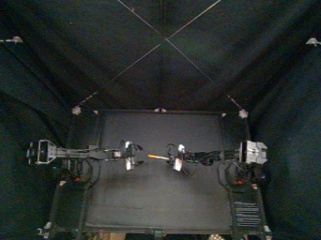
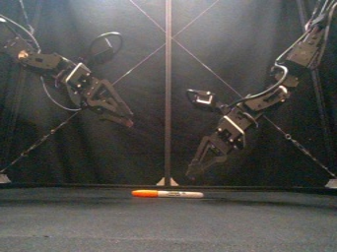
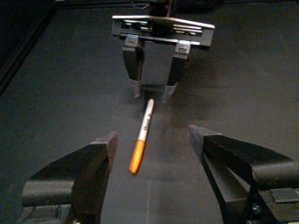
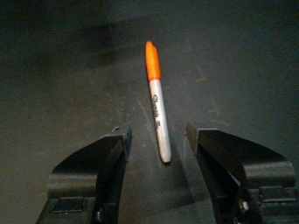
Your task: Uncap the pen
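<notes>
Item 1, left: black robot arm entering from the left, its left gripper (image 2: 126,119) held in the air above the black desk (image 2: 79,221) and angled down toward the middle; jaws spread wide, holding nothing; seen from its own wrist, the pen lies on the desk in line with the gap between them, touching neither.

Item 2, middle: slim marker pen (image 2: 168,194) with a white barrel bearing dark print and an orange cap; lying flat on the desk, lengthwise from left to right, a little to the near side of the two grippers in the front view; cap on, pointing left; white barrel end pointing right; untouched by either arm.

Item 3, right: black robot arm entering from the right, its right gripper (image 2: 199,168) also clear of the desk, tilted down and to the left, lower than the left one; jaws parted wide and empty; from its wrist the pen's white end shows between them, the desk surface close below.
</notes>
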`<act>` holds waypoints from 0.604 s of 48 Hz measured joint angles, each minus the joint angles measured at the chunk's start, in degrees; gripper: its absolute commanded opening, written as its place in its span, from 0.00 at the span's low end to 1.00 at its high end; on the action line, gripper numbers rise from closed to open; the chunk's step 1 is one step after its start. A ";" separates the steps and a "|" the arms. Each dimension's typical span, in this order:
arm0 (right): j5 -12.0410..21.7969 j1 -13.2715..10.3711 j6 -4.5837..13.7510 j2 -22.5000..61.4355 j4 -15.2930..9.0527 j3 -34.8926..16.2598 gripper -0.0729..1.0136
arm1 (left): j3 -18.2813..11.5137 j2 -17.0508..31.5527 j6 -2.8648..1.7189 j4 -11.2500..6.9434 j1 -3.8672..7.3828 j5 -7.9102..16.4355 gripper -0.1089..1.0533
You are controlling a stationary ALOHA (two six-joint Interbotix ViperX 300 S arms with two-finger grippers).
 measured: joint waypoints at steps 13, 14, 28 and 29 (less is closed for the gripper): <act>2.37 0.00 0.00 2.02 -0.09 -1.14 0.57 | -3.34 4.13 0.00 -0.70 -0.18 3.96 0.93; 2.46 0.00 0.00 1.93 0.00 -1.14 0.57 | -3.87 4.66 0.00 -0.70 -0.18 4.31 0.93; 3.78 1.76 -0.09 -4.48 -0.79 -0.97 0.57 | -8.88 10.90 0.09 -0.44 -0.26 10.72 0.93; 3.78 1.93 -0.09 -4.48 -0.79 -1.05 0.57 | -8.88 11.07 0.09 -0.44 -0.26 10.81 0.93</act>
